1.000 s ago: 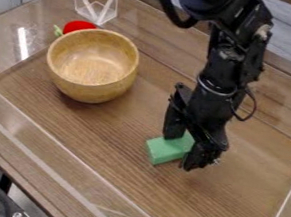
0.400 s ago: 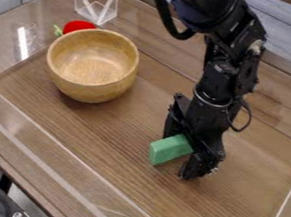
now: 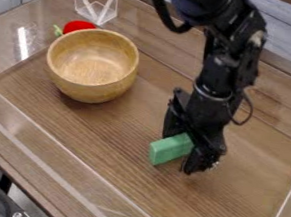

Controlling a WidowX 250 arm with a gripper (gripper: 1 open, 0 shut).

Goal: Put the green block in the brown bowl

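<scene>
While the end effector (image 3: 188, 150) stands low over the green block (image 3: 172, 149) with its jaws spread wide on either side, nothing has been clamped yet. Compared with a second ago, the arm has barely shifted, though the block now sits slightly turned, tipped up onto its narrow side. It rests on the wooden surface (image 3: 89, 144), well apart from the brown bowl (image 3: 92, 64). Closing looks like the next step.
</scene>
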